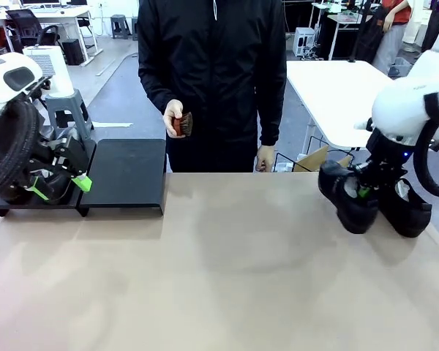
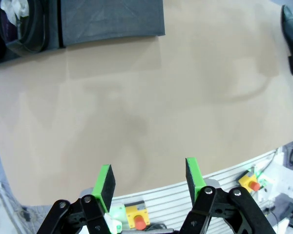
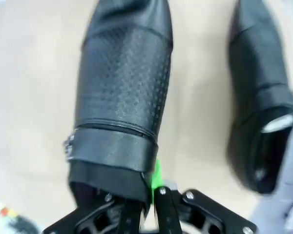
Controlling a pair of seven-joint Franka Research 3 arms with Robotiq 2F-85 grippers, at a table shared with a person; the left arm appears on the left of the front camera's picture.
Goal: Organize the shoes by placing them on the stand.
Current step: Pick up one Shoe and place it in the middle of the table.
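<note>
The shoe [image 3: 122,97] I am working on is in my right gripper [image 3: 155,184], whose fingers are pinched together on the side rim of its opening. Its long axis runs straight out along the fingers, with the toe pointing away from the wrist and the textured top facing the wrist camera. I cannot tell whether its sole is touching the table [image 1: 219,278]. Just beside that gripper, on the right of the wrist view, lies a second shoe [image 3: 261,97]. It is roughly parallel, with its toe also pointing away, and white paper [image 3: 278,124] shows in its opening.

My left gripper [image 2: 149,178] hangs with its green pads apart and nothing between them. Beyond its fingertips and off to the left sits the stand [image 2: 112,19]. A third shoe [image 2: 39,34], stuffed with white paper, rests on the further-left platform.

Across the table from both grippers, a person's hand [image 1: 174,117] holds a small brown brush [image 1: 184,124].
</note>
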